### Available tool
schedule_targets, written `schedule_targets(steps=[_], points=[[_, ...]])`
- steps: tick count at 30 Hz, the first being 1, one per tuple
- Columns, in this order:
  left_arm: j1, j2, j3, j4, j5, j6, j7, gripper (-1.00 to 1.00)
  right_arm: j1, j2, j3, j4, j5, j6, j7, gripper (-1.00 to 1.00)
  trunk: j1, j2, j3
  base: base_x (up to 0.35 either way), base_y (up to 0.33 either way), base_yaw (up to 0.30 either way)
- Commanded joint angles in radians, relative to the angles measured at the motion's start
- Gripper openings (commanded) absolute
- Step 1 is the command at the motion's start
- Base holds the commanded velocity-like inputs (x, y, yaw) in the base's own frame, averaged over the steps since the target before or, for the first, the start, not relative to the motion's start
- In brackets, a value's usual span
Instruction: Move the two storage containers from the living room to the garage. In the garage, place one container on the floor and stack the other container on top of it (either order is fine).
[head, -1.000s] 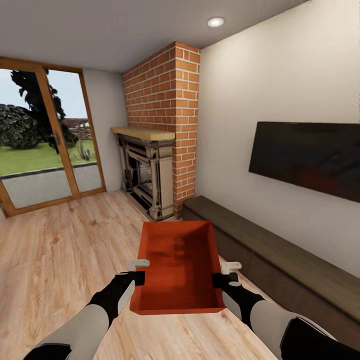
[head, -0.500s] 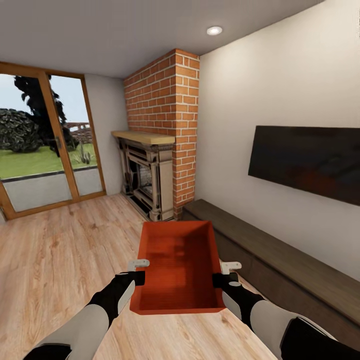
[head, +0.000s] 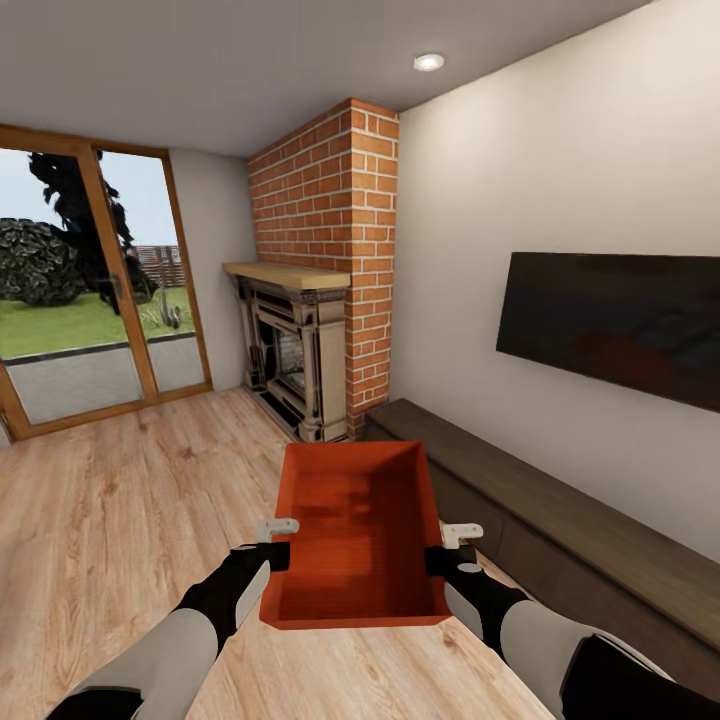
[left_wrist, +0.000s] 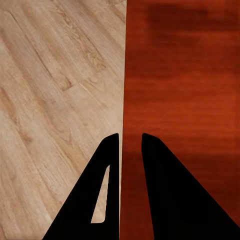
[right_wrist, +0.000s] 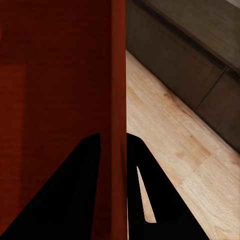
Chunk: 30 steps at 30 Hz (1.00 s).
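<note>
Head view: one storage container (head: 355, 535) is carried off the wood floor (head: 130, 500), held between both arms in the living room, fireplace (head: 295, 345) and TV (head: 610, 320) ahead, low cabinet (head: 560, 530) at right. Left gripper (left_wrist: 130, 145) jaws pinch the bin's left wall, one finger inside, one outside; right gripper (right_wrist: 112, 142) pinches the right wall the same way. Progress looks early: haul to garage, set-down and stacking are left.
</note>
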Motion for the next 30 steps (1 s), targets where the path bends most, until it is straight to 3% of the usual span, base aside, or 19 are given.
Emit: schedule_targets(steps=[1,30], points=[[0.0,0.001,0.008,0.001,-0.014,0.009,0.014,-1.0,-0.001,-0.021,0.024,0.0,0.007,-0.017,-0.032,-1.0,0.0,-0.001,0.0,0.0,0.0,0.0],[0.0,0.001,0.008,0.003,-0.015,0.009,0.016,-1.0,-0.001,-0.021,0.024,0.0,0.007,-0.017,-0.032,-1.0,0.0,-0.001,0.0,0.0,0.0,0.0]])
